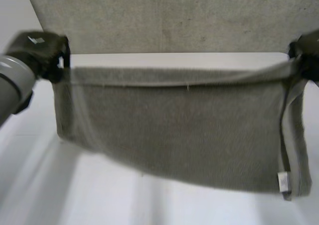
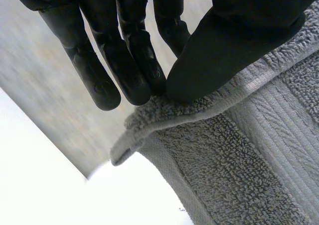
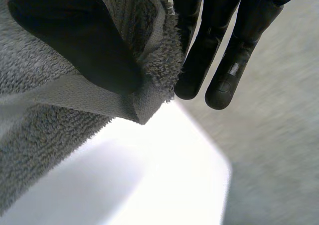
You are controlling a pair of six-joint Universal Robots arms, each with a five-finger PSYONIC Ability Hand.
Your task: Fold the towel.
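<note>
Hanging nearest the camera: the towel's [image 1: 169,135] lower edge, sagging over the white table [image 1: 99,195]. The white label [image 1: 284,181] is at the lower corner on the right-hand side. Can't tell whether that edge touches the table or clears it.

Up from there the cloth is one flat sheet, with a narrow strip curled over down the right side. My read is that it's spread wide so that it stays square for the fold.

The top edge is pulled nearly straight between the two hands, one at each upper corner.
- left hand [image 1: 42,51]: in its wrist view the thumb [image 2: 224,51] presses the hem against straight fingers [image 2: 99,75], and the corner tip pokes out just past them. That's a pinch grip on the corner.
- right hand [image 1: 306,56]: same pinch. The thumb [image 3: 84,41] clamps the hem, the fingers [image 3: 219,60] are straight behind it, and the corner is bunched at the fingertips.

Pinching the corners with the hands well apart keeps tension on the edge, so the middle barely droops.

Further out are the table's far edge, then the grey floor [image 1: 174,16].

Judgement: this is before the fold, swinging the towel open to lay it flat. Next move needs both hands travelling together. The risk is the shallow grips slipping, or the curled right side getting folded in.
</note>
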